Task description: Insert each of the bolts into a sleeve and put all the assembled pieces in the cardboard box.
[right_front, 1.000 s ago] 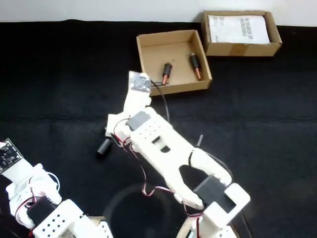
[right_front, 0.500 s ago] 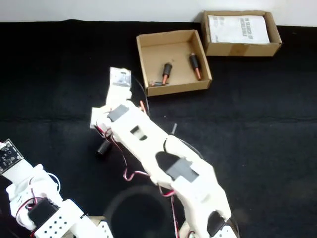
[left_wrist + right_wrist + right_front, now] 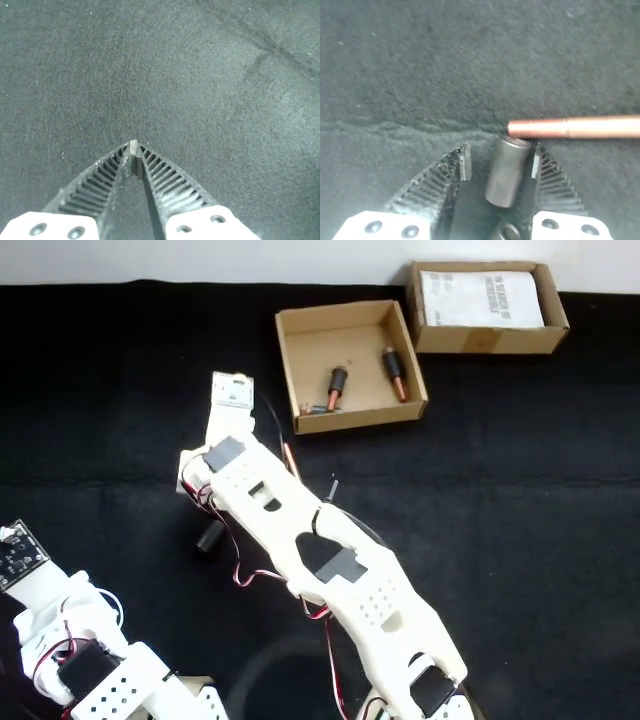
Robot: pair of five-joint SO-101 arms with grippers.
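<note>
- Right wrist view: your right pincer [image 3: 500, 157] gapes open, the sleeve [image 3: 506, 172] between its jaws, the bolt [image 3: 575, 127] lying just beyond.
- Your left pincer [image 3: 133, 146] is closed above the counter [image 3: 200, 75].

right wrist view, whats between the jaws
In the right wrist view, a dark sleeve lies between the right gripper's open jaws, nearer one of them. The copper bolt lies just past its far end.

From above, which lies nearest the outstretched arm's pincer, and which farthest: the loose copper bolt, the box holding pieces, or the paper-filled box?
1. Loose bolt, right by the pincer.
2. Cardboard box, farther back.
3. Paper-filled box, far back-right corner.
</note>
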